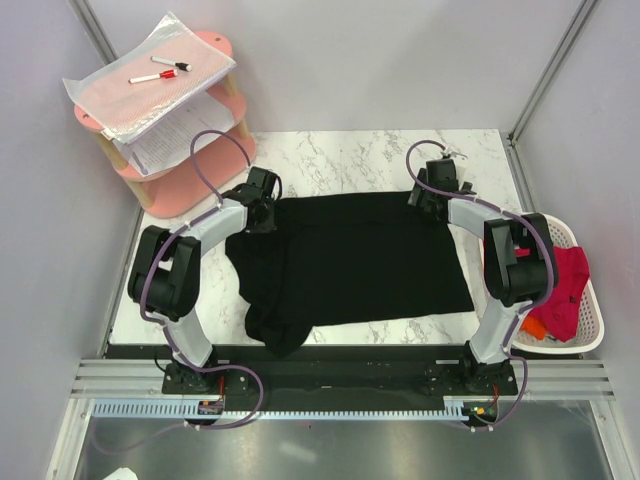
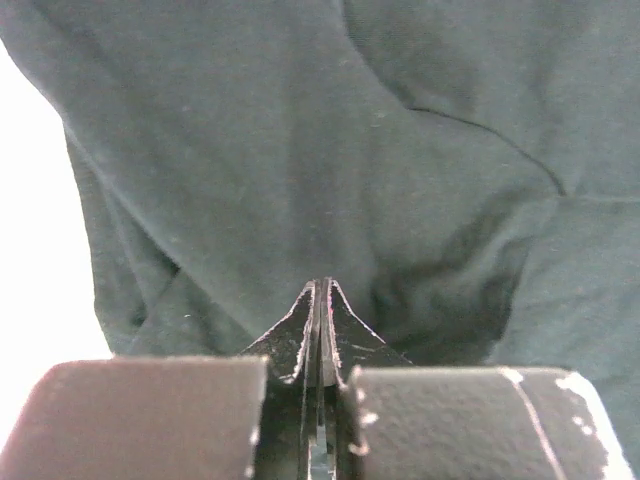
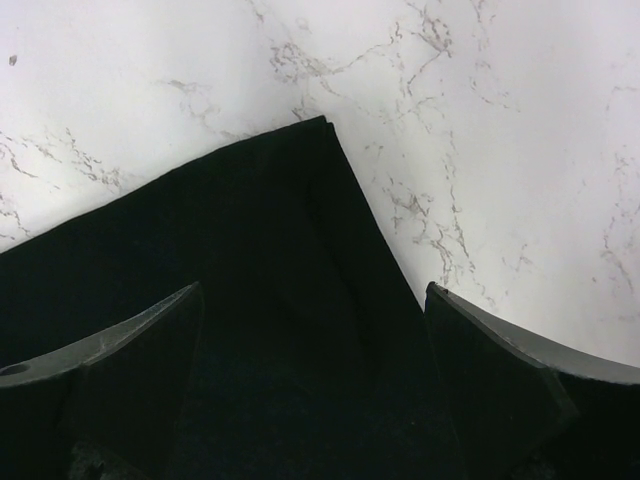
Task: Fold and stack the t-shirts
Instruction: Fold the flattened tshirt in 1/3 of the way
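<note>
Lower centre of the top view: the black t-shirt [image 1: 350,260] lies spread on the marble table [image 1: 340,160]. Its right portion is flat. Its lower-left portion is bunched, with a fold reaching the table's near edge.

Right edge of the frame, level with the shirt: a white slatted basket [image 1: 598,330] stands beside the table. It contains a red t-shirt [image 1: 568,285], crumpled, with an orange t-shirt [image 1: 534,327] showing beneath it.

At the shirt's upper-left corner: the left gripper [image 1: 262,215] is down over the cloth. The left wrist view shows its fingers [image 2: 300,335] pressed together, with black fabric filling the frame beyond them. Whether any cloth is pinched between them cannot be told.

At the shirt's upper-right corner: the right gripper [image 1: 424,203] stands with its fingers [image 3: 130,370] spread wide. In the right wrist view they sit either side of the shirt's pointed corner, which lies flat on the marble. Nothing is held.

Upper left of the top view, on the table: a pink tiered shelf [image 1: 215,45] carries a clear sleeve of papers [image 1: 110,100]. A red marker [image 1: 152,77] and a black marker [image 1: 170,66] rest on top of it.
</note>
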